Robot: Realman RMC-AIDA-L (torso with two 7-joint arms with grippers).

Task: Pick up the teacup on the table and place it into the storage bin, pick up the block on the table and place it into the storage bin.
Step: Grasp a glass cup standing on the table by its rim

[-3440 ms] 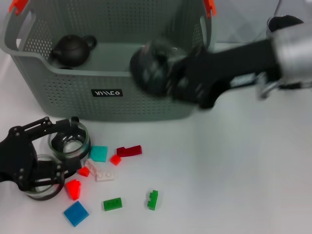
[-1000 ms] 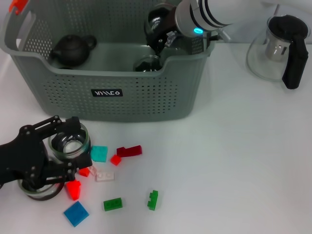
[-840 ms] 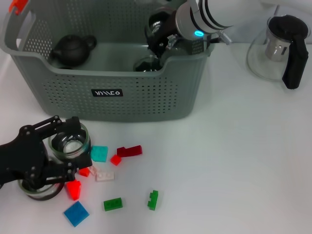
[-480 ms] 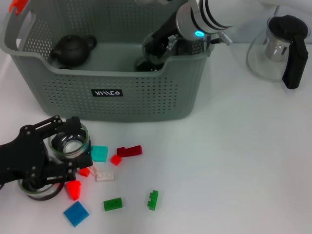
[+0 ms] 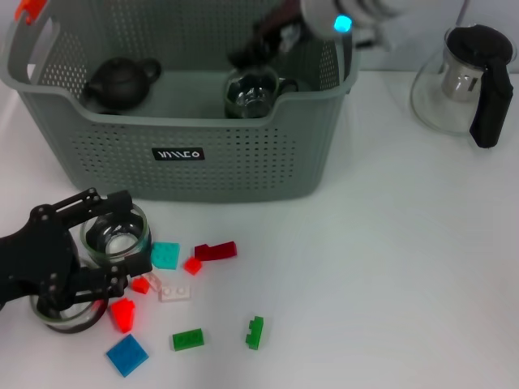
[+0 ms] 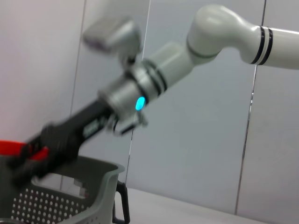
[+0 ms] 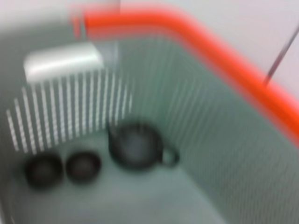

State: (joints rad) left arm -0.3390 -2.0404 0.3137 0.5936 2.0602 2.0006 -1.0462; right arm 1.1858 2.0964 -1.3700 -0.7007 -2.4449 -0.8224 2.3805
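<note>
Inside the storage bin [image 5: 186,154], toward its 3 o'clock end, I see the teacup [image 5: 250,95] upright; my right end effector [image 5: 259,40], grip state indiscernible, is above it. At 8 o'clock on the table [image 5: 389,267], my left end effector [image 5: 73,267] brackets glass cups [image 5: 117,235]; blocks [image 5: 186,279] lie beside.

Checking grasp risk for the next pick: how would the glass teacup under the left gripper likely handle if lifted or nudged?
The glass teacup looks clear and smooth-walled, so probably slippery and breakable if squeezed hard. It stands upright on the table, round and squat, so likely steady when nudged. The left gripper also overlaps a second cup; a push could knock them together.
</note>
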